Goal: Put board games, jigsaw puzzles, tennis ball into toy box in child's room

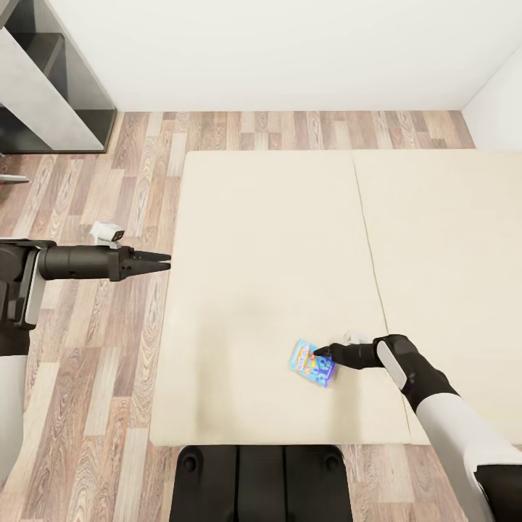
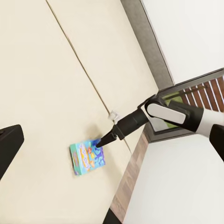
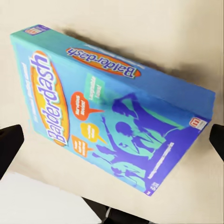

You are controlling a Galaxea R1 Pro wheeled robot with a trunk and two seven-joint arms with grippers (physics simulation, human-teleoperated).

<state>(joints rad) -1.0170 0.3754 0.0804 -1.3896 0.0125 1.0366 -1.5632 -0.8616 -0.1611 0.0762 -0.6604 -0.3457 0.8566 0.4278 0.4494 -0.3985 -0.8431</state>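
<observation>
Right end effector (image 1: pixel 324 353) is at the blue game box (image 1: pixel 313 363), tips over its right edge; I can't tell whether they touch it. The box lies flat on the bed (image 1: pixel 275 239), on the left mattress half near the foot edge, just left of the seam. In the right wrist view the box (image 3: pixel 112 112) (reads "Balderdash") sits between the two dark fingers at the frame sides, so the jaws are spread and not yet pinching it. Its long axis runs diagonally, from near-right to far-left in the head view.

Right arm is clearly the nearer one. Left end effector (image 1: pixel 161 262) hangs well apart, over the wood floor (image 1: pixel 94 406) beside the bed's left edge, fingers spread apart.

Judgement: next step is closing across the box's short side; the soft mattress may let it slide.

Room: white walls, dark shelf unit (image 1: pixel 51 87) in the far-left corner.
</observation>
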